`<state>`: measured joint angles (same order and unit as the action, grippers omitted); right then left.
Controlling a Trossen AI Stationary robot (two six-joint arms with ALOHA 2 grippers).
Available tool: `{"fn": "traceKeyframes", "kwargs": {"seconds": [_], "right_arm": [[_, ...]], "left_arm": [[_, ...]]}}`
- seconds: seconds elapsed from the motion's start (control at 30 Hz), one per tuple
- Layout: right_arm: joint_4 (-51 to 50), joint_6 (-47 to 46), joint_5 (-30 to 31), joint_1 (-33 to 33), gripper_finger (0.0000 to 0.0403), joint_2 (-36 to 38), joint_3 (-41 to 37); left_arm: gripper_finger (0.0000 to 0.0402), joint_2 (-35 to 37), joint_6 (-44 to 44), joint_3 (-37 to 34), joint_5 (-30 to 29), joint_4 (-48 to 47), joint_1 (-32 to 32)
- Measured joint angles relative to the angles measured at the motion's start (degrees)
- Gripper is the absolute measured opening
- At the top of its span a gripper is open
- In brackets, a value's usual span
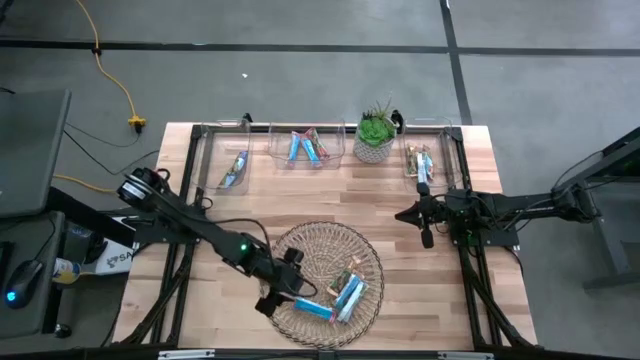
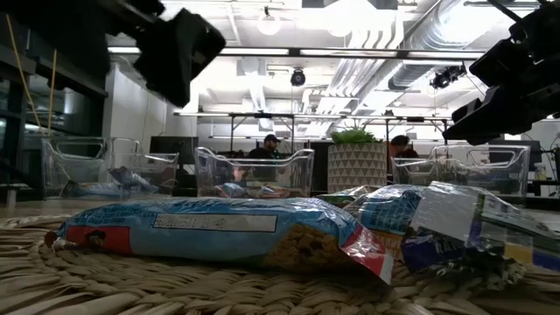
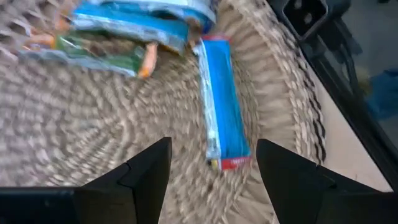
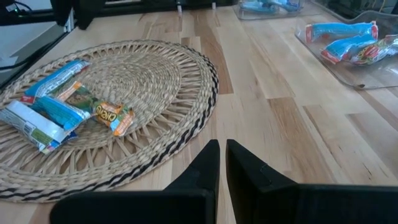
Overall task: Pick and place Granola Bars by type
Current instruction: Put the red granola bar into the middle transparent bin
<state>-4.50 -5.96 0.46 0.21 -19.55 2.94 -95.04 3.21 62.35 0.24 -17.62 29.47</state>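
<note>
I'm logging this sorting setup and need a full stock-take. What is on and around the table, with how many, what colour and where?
Woven mat: one, tan with a dark edge, front middle of the table.
Granola bars on the mat: about four; blue and white ones plus a green-and-orange one; on its front right part.
Clear bins: three, along the back edge; the left one holds a silvery-blue bar, the middle one blue bars, the right one tan bars.
Potted plant: one, green in a pale patterned pot, between the middle and right bins.
Table: one, light wood.
Yellow cable: one, on the floor behind.
Left hand: open, above the mat near a blue bar.
Right hand: shut, empty, over bare table.
</note>
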Motion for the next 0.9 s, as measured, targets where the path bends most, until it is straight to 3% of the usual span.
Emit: {"fn": "traceKeyframes", "kwargs": {"seconds": [0.13,0.47,0.9], "right_arm": [[0.0,0.0,0.0,0.0,0.0012,0.0,0.0],[0.4,0.0,0.0,0.0,0.0012,-0.6,0.0],[0.9,0.0,0.0,0.0,0.0012,-0.7,0.0]], "left_arm": [[0.0231,-1.9,-2.9,0.1,-1.3,3.4,2.1],[0.0231,-5.0,-6.0,-0.1,-11.3,5.7,6.7],[0.0231,-8.4,-5.6,0.0,-14.1,10.1,6.5]]}}
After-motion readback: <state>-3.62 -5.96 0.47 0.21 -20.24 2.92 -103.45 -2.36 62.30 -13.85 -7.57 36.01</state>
